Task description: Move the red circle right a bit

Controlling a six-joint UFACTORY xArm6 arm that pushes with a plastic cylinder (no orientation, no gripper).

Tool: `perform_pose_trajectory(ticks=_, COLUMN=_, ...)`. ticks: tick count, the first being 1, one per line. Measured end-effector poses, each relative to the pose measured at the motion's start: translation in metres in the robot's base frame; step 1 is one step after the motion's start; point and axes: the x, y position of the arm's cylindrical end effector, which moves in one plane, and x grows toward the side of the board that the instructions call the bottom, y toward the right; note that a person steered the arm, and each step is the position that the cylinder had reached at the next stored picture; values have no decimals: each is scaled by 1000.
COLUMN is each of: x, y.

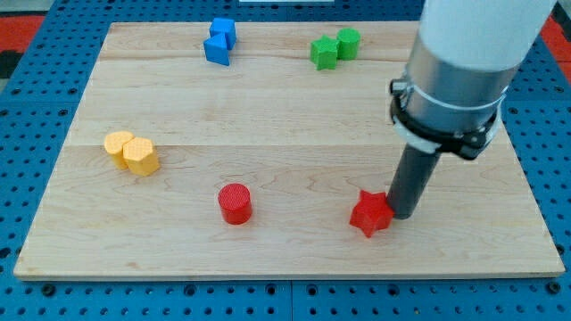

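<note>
The red circle (235, 203) is a short red cylinder standing on the wooden board (285, 134), left of centre near the view's bottom. A red star-shaped block (371, 214) lies to its right. My tip (402, 214) rests on the board touching the red star's right side. It is far to the right of the red circle, with the star between them.
Two yellow blocks (131, 152) sit together at the view's left. Two blue blocks (219, 41) are at the top left of centre. Two green blocks (335, 48) are at the top right of centre. The arm's wide grey body (464, 62) hangs over the board's right side.
</note>
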Motion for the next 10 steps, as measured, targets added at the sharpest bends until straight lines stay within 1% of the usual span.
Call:
perform_pose_trajectory(ticks=2, x=1, y=6)
perform_pose_trajectory(ticks=3, x=28, y=16)
perform_pose_trajectory(ticks=4, x=66, y=-4)
perform_pose_trajectory(ticks=6, x=55, y=-207)
perform_pose_trajectory(ticks=7, x=27, y=-228)
perform_pose_trajectory(ticks=9, x=-6, y=-224)
perform_pose_trajectory(ticks=10, x=-7, y=-184)
